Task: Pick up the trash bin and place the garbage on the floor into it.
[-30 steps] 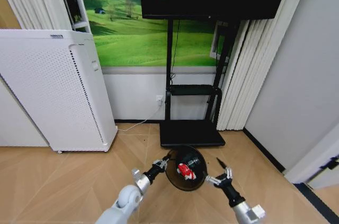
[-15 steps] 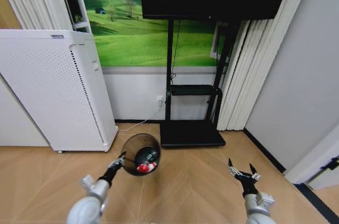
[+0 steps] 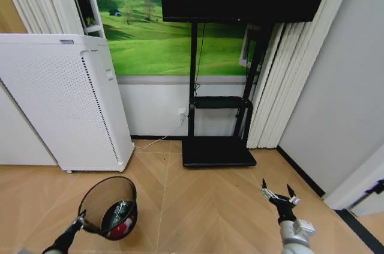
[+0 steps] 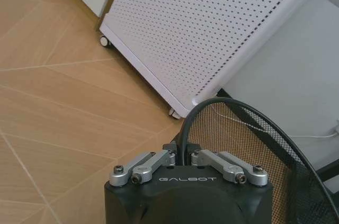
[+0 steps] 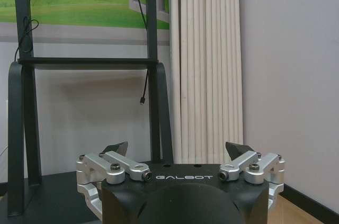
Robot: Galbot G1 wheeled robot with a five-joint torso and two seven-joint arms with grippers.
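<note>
Head view: left claw (image 3: 81, 223) clamps the trash bin (image 3: 111, 206) by its rim; right claw (image 3: 279, 196) gapes empty

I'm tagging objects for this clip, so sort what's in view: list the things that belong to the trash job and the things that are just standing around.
Part of the job:
- trash bin, rim gripped by the left claw
- garbage inside it, red and green pieces
- floor
- right claw, open, empty

Just standing around:
- white perforated appliance
- black TV stand
- curtains
</note>
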